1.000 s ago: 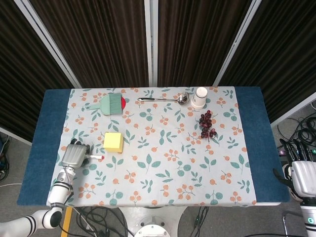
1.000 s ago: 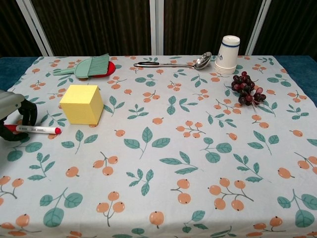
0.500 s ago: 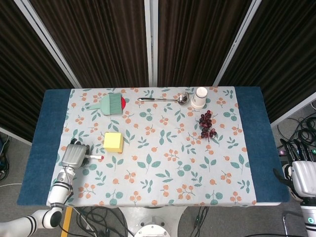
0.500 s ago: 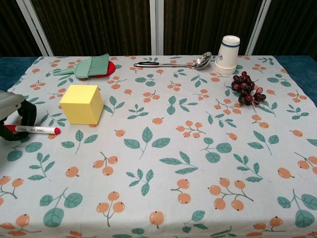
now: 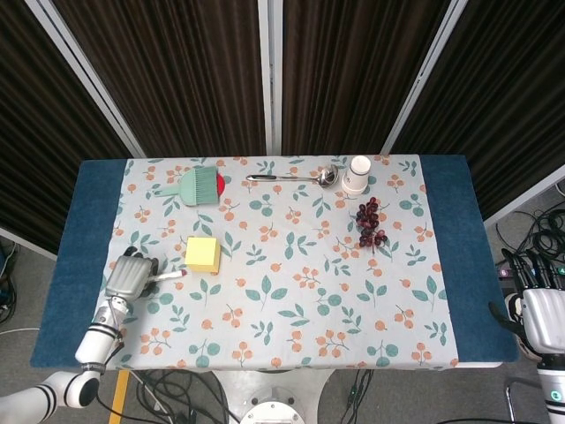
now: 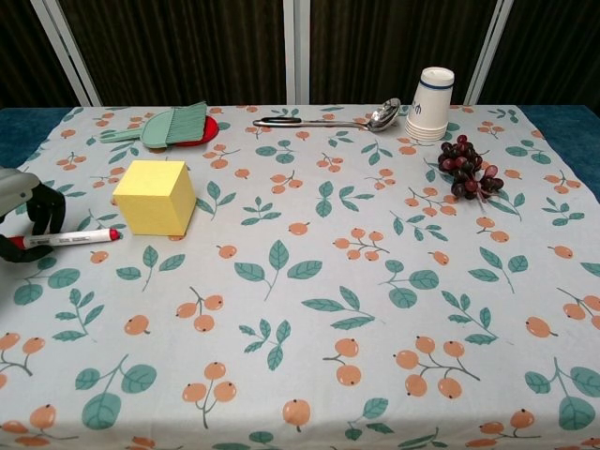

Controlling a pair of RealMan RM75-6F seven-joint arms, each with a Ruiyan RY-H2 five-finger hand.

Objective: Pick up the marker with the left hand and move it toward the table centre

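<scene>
The marker (image 6: 70, 238) is white with a red cap and lies near the table's left edge, left of the yellow cube; its capped end points right and tilts slightly up. My left hand (image 6: 25, 201) grips its left end, dark fingers curled over the barrel. The head view shows the same hand (image 5: 129, 276) with the marker (image 5: 169, 276) sticking out to its right. My right hand (image 5: 540, 309) hangs off the table's right edge, holding nothing, fingers apart.
A yellow cube (image 6: 155, 196) stands just right of the marker. A green brush on a red plate (image 6: 174, 125) lies at the back left. A ladle (image 6: 328, 121), paper cup (image 6: 432, 103) and dark grapes (image 6: 466, 167) occupy the back right.
My left hand has shifted a little left and back with the marker. The marker's capped end has tilted upward compared with one second ago. The right hand has not moved.
</scene>
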